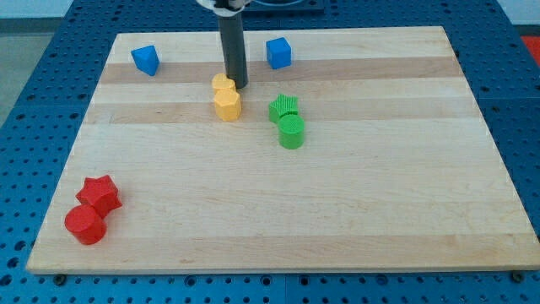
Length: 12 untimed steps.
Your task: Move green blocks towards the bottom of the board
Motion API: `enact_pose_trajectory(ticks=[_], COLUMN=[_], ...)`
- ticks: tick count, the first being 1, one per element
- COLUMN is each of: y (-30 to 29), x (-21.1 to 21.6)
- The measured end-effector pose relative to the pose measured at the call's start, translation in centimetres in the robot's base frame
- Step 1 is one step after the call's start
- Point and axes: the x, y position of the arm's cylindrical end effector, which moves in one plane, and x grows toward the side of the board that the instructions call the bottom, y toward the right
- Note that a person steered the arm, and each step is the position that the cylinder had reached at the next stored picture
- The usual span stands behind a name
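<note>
Two green blocks sit near the board's middle: a green star-like block (284, 107) and, touching it just below, a green cylinder (292, 133). My tip (237, 86) rests on the board up and to the left of them, apart from both. It stands right beside a small yellow block (224, 84), at its right side. A yellow hexagonal block (227, 105) lies just below that one.
A blue block (145, 59) lies near the top left and a blue cube (278, 52) near the top middle. A red star (100, 193) and a red cylinder (85, 225) sit at the bottom left. The wooden board (380, 203) lies on a blue perforated table.
</note>
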Motion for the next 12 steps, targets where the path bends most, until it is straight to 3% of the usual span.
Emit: enact_pose_trajectory(ticks=[3,5,6,8,9,10,12], y=[-5.7,-4.9,-4.9,1.4,4.5,6.7,3.1], x=[4.9,8.8,8.6,-0.3,-2.6,-3.3,-1.1])
